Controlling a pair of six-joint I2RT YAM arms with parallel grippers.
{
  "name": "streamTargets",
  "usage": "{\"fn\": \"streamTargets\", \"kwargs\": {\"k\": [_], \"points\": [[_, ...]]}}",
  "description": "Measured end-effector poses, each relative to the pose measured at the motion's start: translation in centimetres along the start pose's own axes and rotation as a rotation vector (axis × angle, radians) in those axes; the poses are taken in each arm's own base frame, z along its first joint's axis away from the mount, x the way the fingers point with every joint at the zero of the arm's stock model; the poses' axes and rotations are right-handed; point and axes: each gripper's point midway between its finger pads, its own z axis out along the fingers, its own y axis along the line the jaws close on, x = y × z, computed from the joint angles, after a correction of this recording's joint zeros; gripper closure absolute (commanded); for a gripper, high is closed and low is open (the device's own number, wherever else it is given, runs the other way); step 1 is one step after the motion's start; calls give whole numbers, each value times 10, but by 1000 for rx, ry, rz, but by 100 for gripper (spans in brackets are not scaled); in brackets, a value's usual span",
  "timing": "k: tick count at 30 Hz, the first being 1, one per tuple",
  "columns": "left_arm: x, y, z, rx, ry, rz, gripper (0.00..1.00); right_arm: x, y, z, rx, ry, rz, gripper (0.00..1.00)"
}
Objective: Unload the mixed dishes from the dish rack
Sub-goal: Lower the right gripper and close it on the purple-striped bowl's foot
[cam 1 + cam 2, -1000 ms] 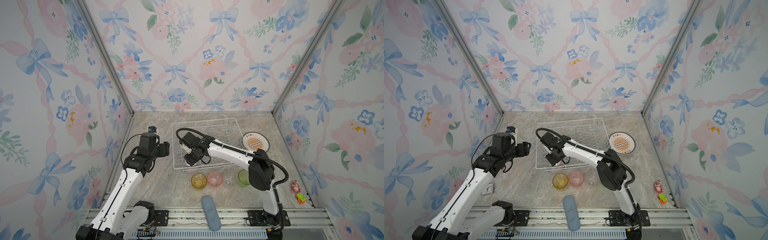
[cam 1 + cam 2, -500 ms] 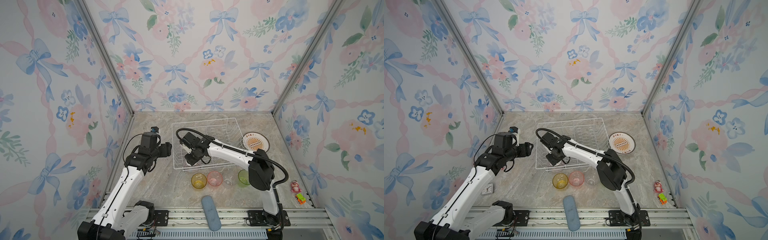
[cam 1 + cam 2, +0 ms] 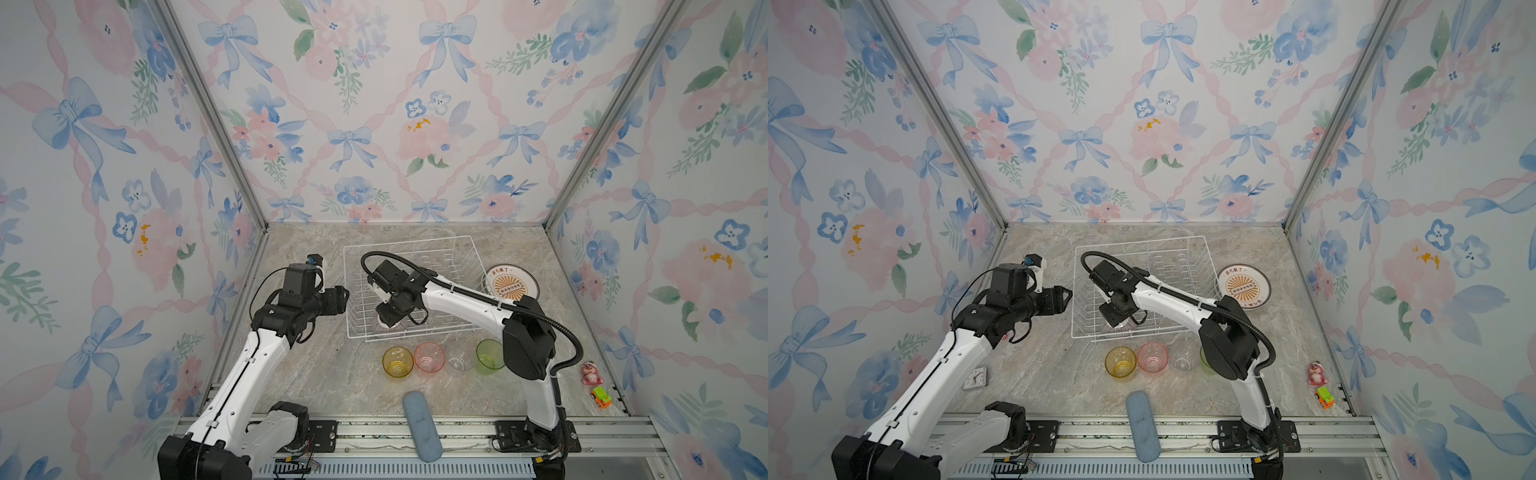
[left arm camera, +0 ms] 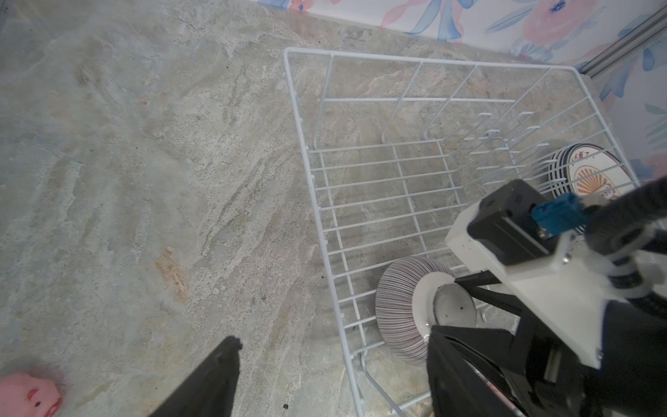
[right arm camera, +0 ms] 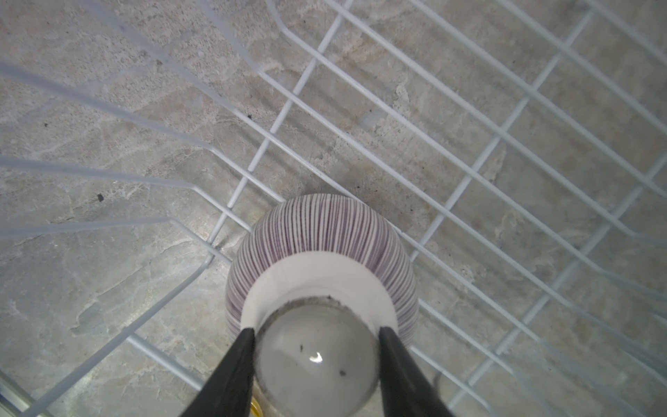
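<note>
While left jaws gape empty, right jaws clamp the bowl (image 5: pixel 321 231).

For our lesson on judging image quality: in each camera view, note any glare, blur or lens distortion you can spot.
Right wrist view: a small glare spot on the foot of the striped bowl, and the nearest dish rack wires are soft. Left wrist view: the pink toy is blurred. Both top views: the frame posts splay outward, and the lighting is even.
</note>
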Motion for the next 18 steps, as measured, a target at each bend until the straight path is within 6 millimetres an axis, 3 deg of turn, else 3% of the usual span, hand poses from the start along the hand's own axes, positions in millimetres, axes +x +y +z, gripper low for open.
{"fn": "streamTargets", "kwargs": {"k": [8,18], "points": [[12,-15,15,96,82,-2,27,1,-13,-4,-33,-31,60,78],[14,-35,22,191,103,11,27,0,-21,-10,-139,-98,166,78]]}}
